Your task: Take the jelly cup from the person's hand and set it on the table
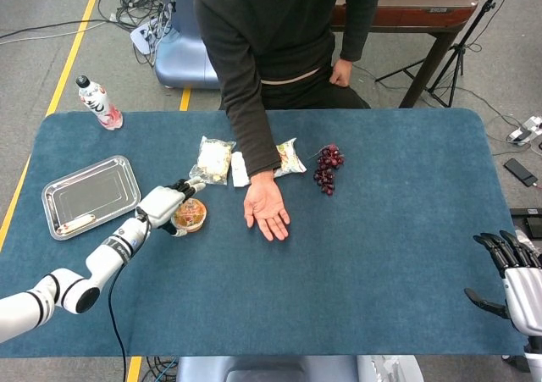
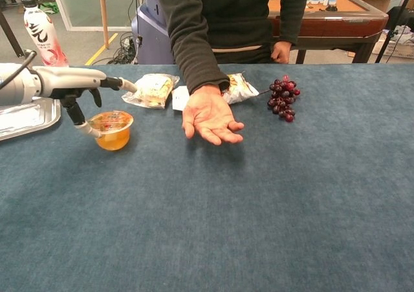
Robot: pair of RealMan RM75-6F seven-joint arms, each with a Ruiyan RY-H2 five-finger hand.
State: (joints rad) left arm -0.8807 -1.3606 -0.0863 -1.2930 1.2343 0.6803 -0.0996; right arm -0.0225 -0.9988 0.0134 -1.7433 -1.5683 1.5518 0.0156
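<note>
The jelly cup (image 1: 190,215) (image 2: 113,130), clear with orange jelly and a printed lid, stands on the blue table (image 1: 381,229) (image 2: 259,208) left of the person's hand. My left hand (image 1: 167,202) (image 2: 77,88) hovers over its left side with the fingers stretched out above the lid. The thumb reaches down next to the cup's left rim; I cannot tell if it touches. The person's hand (image 1: 266,208) (image 2: 210,117) lies palm up with nothing in it. My right hand (image 1: 517,280) hangs open off the table's right edge, seen only in the head view.
A metal tray (image 1: 89,194) (image 2: 26,114) lies to the left of my left hand. Behind it stands a bottle (image 1: 99,102) (image 2: 40,23). Snack packets (image 1: 213,157) (image 2: 152,88) and a bunch of grapes (image 1: 328,168) (image 2: 283,98) lie near the person's forearm.
</note>
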